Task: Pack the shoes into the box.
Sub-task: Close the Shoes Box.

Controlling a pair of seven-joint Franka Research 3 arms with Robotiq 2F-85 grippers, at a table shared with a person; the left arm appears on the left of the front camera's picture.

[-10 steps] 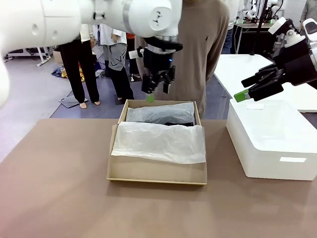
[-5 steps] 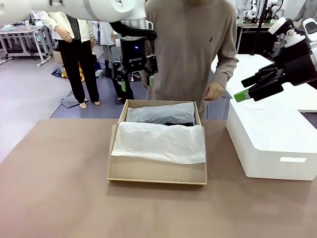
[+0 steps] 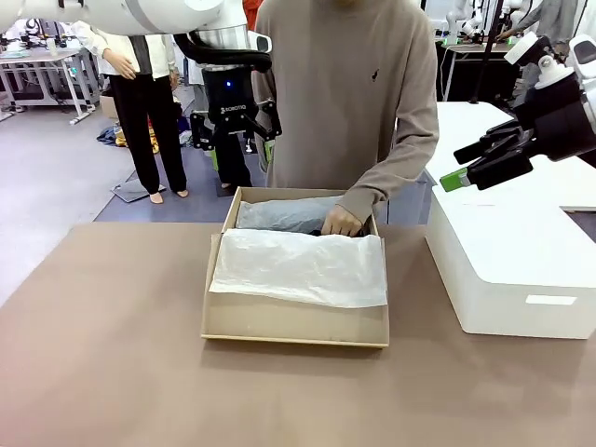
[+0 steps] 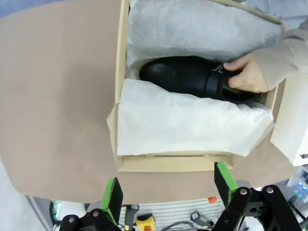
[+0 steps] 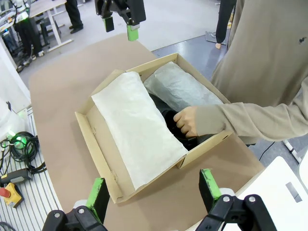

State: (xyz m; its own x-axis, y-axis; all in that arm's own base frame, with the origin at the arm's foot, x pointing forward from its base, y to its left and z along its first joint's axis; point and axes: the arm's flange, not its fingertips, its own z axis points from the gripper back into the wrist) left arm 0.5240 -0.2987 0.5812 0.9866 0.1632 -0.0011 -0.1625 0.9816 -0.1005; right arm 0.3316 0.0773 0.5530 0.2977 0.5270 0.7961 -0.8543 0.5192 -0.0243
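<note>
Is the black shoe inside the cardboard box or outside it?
Inside. In the left wrist view the shoe lies in the box between sheets of tissue paper, with the person's hand holding one end.

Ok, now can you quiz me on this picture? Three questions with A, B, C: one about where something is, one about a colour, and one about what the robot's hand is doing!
1. Where is the black shoe?
A. in the box
B. on the bare table
C. on the floor

2. What colour are the pads on the left gripper?
A. red
B. blue
C. green

3. How are the left gripper's jaws?
A. shut on the shoe
B. open, holding nothing
C. shut on paper

Answers:
1 A: the shoe lies in the box between sheets of white tissue paper, with the person's hand on it.
2 C: the left wrist view shows bright green pads on both fingertips.
3 B: the jaws stand wide apart with nothing between them.
</note>
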